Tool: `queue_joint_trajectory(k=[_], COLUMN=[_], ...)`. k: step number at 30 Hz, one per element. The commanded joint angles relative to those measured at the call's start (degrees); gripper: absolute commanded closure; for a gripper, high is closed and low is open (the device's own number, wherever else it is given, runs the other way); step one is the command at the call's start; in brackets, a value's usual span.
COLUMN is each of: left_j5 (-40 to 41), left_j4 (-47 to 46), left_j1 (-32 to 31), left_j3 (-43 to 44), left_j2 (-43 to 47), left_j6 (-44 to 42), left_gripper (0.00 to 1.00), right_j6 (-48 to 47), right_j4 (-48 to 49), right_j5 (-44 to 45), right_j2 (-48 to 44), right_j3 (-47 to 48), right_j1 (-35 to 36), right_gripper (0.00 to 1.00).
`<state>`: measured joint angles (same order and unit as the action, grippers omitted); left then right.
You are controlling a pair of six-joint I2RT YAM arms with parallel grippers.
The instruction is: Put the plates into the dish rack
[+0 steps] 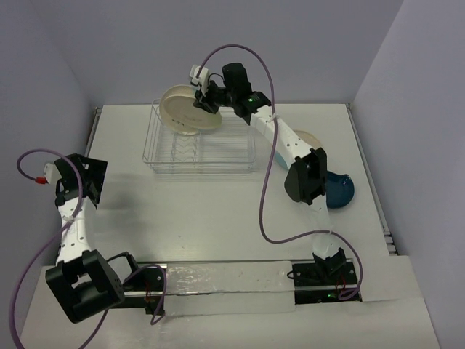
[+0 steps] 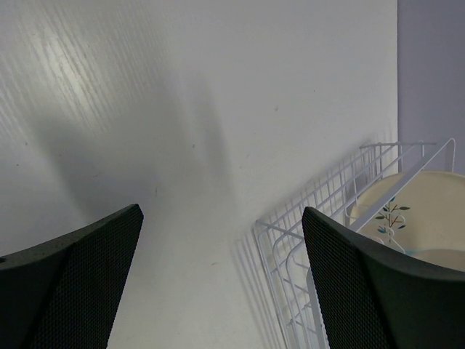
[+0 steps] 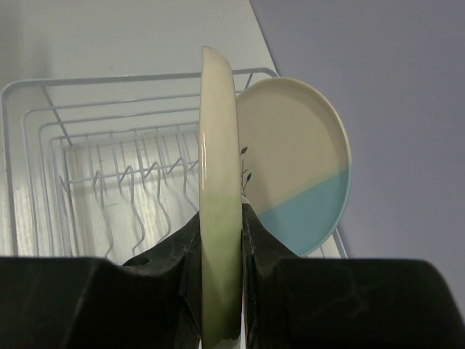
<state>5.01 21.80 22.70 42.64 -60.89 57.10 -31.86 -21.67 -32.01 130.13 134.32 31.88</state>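
- plates, four counted: one held, one in the rack, two lying on the table [image 1: 218,225].
- cream and green plate [image 3: 218,145]: upright on its edge over the left end of the dish rack [image 1: 200,156]. the right gripper [image 3: 221,218] is clamped on its upper rim, one finger on each face. i cannot tell if it touches the wires.
- blue-segment plate [image 3: 298,167]: stands in the rack just behind the held plate, tilted against the end rail, sprig motif showing. it is the nearest obstacle, close beside the held plate but apart from it.
- dark blue plate [image 1: 340,190]: flat on the table at the right side, partly covered by the right arm [image 1: 305,174].
- cream plate [image 1: 309,137]: flat on the table beyond the dark blue one, mostly under the same arm; pattern hidden.
- dish rack: one, at the far middle of the table, its back rail close to the table's far edge. open divider slots run along its right stretch.
- left gripper [image 2: 221,214]: jaws spread wide, holding nothing, over bare table well left of the rack.
- walls [image 1: 290,51] stand close behind the table and on both sides.
- bare table lies between the rack and the arm bases.
- purple cables [image 1: 265,167]: two, one looping along each arm.
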Motion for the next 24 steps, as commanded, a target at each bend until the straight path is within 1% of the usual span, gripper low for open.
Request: queue_joint_trajectory(k=[1, 6, 11, 15, 19, 22, 24], left_j5=[-1.69, -3.20, -3.61, -3.38, -3.46, -3.69, -3.89], left_j4=[-3.97, -5.53, -6.14, -6.05, -6.07, -6.59, -6.77], left_j1=[-0.07, -0.02, -0.11, -0.02, -0.04, -0.11, -0.06], left_j3=[3.84, 3.77, 3.86, 3.87, 3.90, 3.60, 3.47], left_j2=[-2.31, -3.63, -4.39, -4.72, -4.94, -5.10, -5.32], left_j6=[-1.25, -1.20, -1.28, -1.48, -1.71, -1.55, -1.50], left_gripper=[0.01, 0.01, 0.01, 0.01, 0.01, 0.01, 0.01], right_j6=[-1.90, -2.04, -0.35, 1.46, 1.17, -0.03, -0.69], right_j4=[12.86, 16.44, 21.31, 25.97, 28.93, 29.23, 29.31], right_j5=[-1.06, -2.79, -10.03, -13.19, -13.00, -11.95, -12.86], right_j2=[-1.62, 0.70, 3.49, 6.47, 7.94, 8.82, 9.01], right_j3=[5.11, 5.07, 3.89, 4.70, 4.09, 3.60, 2.86], right_j1=[0.20, -0.01, -0.24, -0.24, -0.22, -0.15, -0.27], right_gripper=[1.00, 1.00, 1.00, 1.00, 1.00, 1.00, 1.00])
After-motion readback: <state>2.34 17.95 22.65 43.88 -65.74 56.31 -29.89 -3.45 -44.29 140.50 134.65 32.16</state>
